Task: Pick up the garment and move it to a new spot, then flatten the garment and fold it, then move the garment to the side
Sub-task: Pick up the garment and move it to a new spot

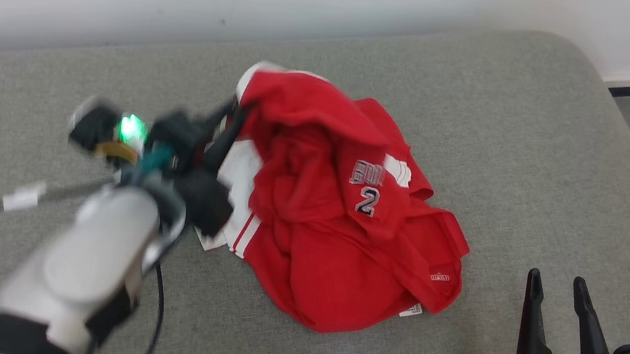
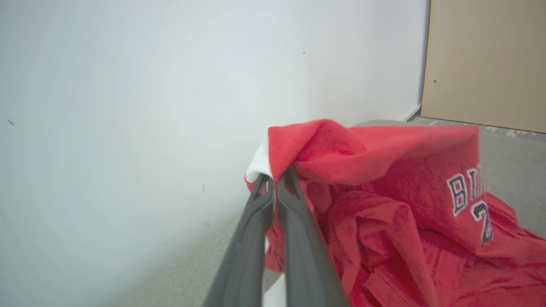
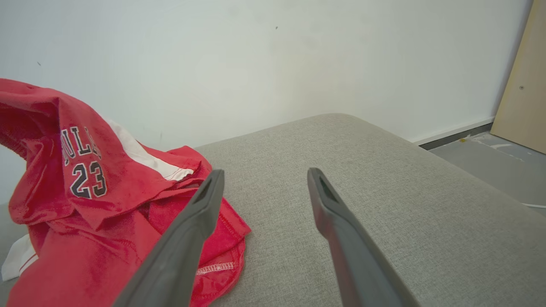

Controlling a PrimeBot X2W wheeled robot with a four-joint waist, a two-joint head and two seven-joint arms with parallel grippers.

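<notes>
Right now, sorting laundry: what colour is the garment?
The garment is red with white trim; best in head view.

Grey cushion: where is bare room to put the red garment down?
Free: the cushion right of the garment, beyond the right tool; the near strip in front of the garment. Crowded: left of the garment, where the left tool, shut, pinches its edge.
</notes>
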